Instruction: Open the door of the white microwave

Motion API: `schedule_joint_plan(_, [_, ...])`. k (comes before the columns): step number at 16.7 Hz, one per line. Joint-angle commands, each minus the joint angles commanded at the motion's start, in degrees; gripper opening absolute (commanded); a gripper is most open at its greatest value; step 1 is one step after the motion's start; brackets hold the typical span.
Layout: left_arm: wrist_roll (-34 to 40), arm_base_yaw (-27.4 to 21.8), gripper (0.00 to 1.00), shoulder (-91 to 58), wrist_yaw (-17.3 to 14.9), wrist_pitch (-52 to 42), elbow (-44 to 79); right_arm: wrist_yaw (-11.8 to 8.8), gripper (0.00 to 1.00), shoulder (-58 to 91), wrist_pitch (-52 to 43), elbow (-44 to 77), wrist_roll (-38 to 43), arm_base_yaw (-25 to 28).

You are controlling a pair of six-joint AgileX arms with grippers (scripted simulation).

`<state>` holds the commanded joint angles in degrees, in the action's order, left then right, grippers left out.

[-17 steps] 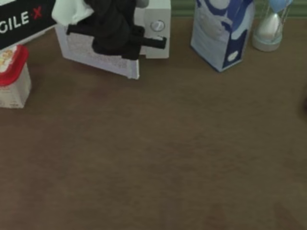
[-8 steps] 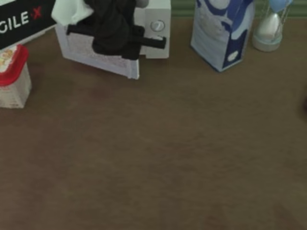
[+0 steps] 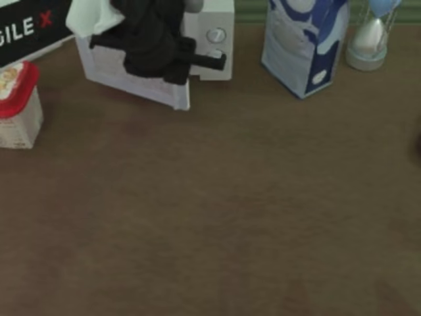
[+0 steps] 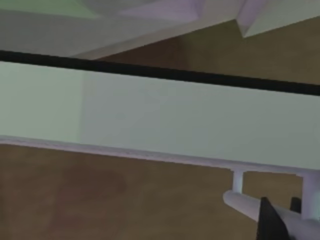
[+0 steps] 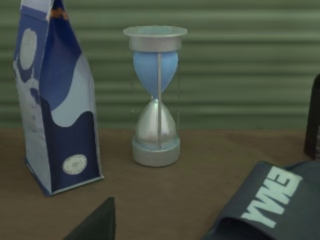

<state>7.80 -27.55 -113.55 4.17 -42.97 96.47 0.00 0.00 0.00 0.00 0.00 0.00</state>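
The door (image 3: 135, 79) is swung partway out from the white microwave (image 3: 214, 33), which sits at the far edge of the surface (image 3: 217, 210), left of middle. The door's free edge angles toward the near side while its other end sits close to the box, so there's a wedge of gap showing. The left gripper (image 3: 220, 60) hangs right over that door, dark bulk above the panel, tips reaching toward the knob panel. From the left wrist view the handle bar (image 4: 260, 207) on the door runs just by the fingers (image 4: 272, 222), but whether they're clamped on it or apart, I cannot tell. So we're mid-swing by my reckoning: the door is off the front, not yet wide. The next move calls for pulling along an arc around the hinge, not straight out, or the grip may slip off the bar. A red-lidded tub (image 3: 18, 105) stands at the left edge, a blue-and-white carton (image 3: 302, 46) and an hourglass (image 3: 371, 36) toward the far right corner. The right gripper isn't in view; its camera shows a dark slipper (image 5: 265, 205).
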Motion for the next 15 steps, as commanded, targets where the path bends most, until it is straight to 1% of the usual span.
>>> schedule_joint_plan(4, [-3.41, 1.15, 0.0, 2.24, -1.53, 1.09, -2.96, 0.0, 1.0, 0.0, 0.0, 0.0, 0.0, 0.0])
schedule_joint_plan(15, [-3.46, 1.16, 0.0, 2.27, -1.55, 1.11, -3.0, 0.0, 1.0, 0.0, 0.0, 0.0, 0.0, 0.0])
